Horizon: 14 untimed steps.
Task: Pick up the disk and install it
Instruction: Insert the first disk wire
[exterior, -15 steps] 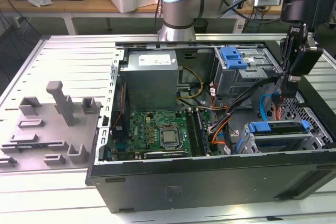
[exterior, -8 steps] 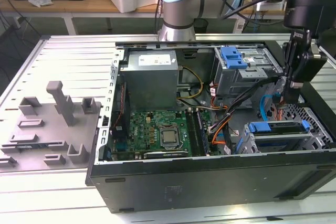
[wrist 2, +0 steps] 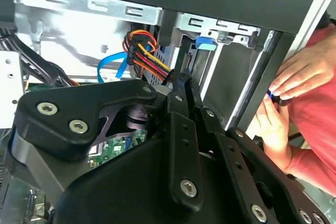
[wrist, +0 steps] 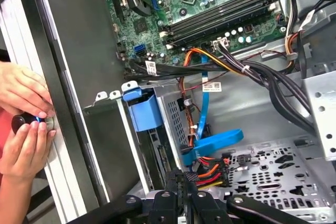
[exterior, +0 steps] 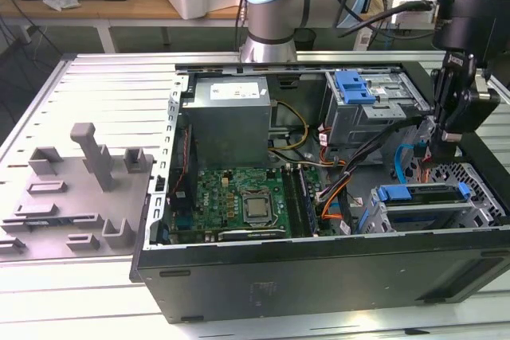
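1. Just above the drive cage (exterior: 373, 219), the pincer (wrist: 182, 174) hangs with its fingers closed on something thin, likely part of the cabling.
2. Inside the cage the disk (exterior: 437, 191) stands on edge in its blue carrier, likely so the rails guide it.
3. Its long axis runs along the cage's length, thin edge upward; the connector end I cannot tell.
4. A power plug (wrist: 211, 174) sits just beside the cage.
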Available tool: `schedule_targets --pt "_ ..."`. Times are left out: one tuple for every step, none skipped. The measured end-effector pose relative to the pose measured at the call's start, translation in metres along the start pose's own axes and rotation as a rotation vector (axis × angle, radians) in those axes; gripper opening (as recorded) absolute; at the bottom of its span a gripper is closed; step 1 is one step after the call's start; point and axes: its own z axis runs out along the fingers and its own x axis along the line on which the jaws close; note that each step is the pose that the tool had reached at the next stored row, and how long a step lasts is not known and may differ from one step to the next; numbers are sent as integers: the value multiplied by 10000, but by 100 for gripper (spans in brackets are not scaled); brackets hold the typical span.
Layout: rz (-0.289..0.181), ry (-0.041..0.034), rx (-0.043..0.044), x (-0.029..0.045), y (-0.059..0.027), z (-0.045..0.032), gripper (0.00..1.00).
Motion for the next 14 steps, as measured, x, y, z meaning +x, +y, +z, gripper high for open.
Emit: schedule_targets --pt "-6 -59 -2 25 -1 11 17" --pt "-10 -116 -4 44 -2 19 17" --pt "-13 -206 -6 63 -1 27 17" --pt "-16 -306 -11 83 0 36 17" --pt "-19 -372 -13 95 1 41 17" --pt "-24 -472 -18 112 1 49 17" --pt "-38 -590 -21 134 1 59 17" --pt "-57 -628 -14 143 -1 62 17" --pt "-98 -651 3 149 -2 65 17" --pt "-218 -684 52 157 -3 68 17" --pt "-298 -699 78 161 -1 69 17" --pt "-446 -722 127 168 9 71 17" --pt "-607 -743 181 176 21 72 17" --pt "-723 -756 218 181 29 72 17"
